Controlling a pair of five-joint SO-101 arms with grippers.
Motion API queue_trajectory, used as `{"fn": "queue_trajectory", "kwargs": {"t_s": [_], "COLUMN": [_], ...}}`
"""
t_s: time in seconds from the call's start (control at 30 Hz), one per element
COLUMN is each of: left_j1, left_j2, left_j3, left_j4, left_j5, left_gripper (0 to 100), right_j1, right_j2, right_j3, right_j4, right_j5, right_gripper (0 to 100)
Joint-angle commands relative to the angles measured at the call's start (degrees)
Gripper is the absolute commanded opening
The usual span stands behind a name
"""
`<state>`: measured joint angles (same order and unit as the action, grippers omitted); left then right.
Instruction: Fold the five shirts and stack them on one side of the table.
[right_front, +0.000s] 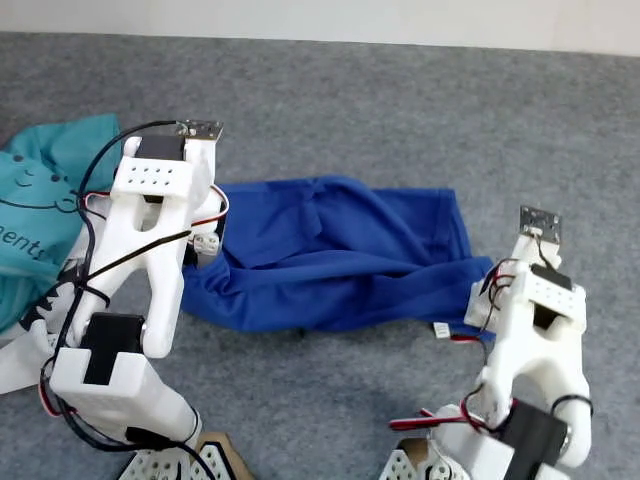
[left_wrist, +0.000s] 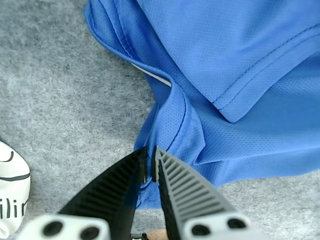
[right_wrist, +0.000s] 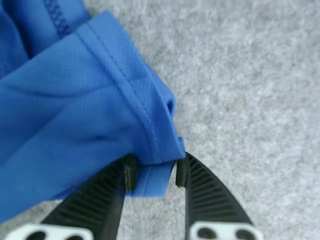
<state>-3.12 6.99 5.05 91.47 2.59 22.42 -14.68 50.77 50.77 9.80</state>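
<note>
A blue shirt (right_front: 335, 255) lies rumpled and partly folded over itself in the middle of the grey table. My left gripper (right_front: 205, 243) is at the shirt's left edge. In the left wrist view this gripper (left_wrist: 149, 160) is shut on a fold of the blue shirt (left_wrist: 240, 75), pinching the fabric between its black ribbed fingers (left_wrist: 117, 192). My right gripper (right_front: 487, 300) is at the shirt's near right corner. Seen from the right wrist, that gripper (right_wrist: 155, 172) is part open, with the hemmed corner of the blue shirt (right_wrist: 75, 115) between its fingertips.
A teal shirt (right_front: 45, 205) with printed lines is heaped at the table's left edge. A white printed shirt (right_front: 25, 355) lies just in front of it, and its edge (left_wrist: 12, 192) appears beside the left gripper. Bare grey table (right_front: 400, 110) stretches behind the blue shirt.
</note>
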Motion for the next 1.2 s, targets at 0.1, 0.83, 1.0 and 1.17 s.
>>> {"fn": "queue_trajectory", "kwargs": {"t_s": [0.1,0.83,1.0,1.17], "left_j1": [0.66,-2.77,-5.76,-8.40], "left_j2": [-0.40,-26.68,-36.97,-48.13], "left_j3": [-0.48,-6.73,-7.08,-10.68], "left_j4": [-0.44,6.68,6.51,5.27], "left_j5": [-0.18,-0.18,-0.18,-0.09], "left_gripper": [1,1,1,1], "right_j1": [-1.45,5.85,5.85,5.85], "right_j2": [1.71,-23.52,-28.53,-34.33], "right_j3": [-4.88,-19.21,-27.82,-34.07], "right_j4": [-1.19,18.51,25.19,28.18], "right_j5": [-1.23,0.26,0.35,0.09], "right_gripper": [4.1,0.5,0.5,0.5]}}
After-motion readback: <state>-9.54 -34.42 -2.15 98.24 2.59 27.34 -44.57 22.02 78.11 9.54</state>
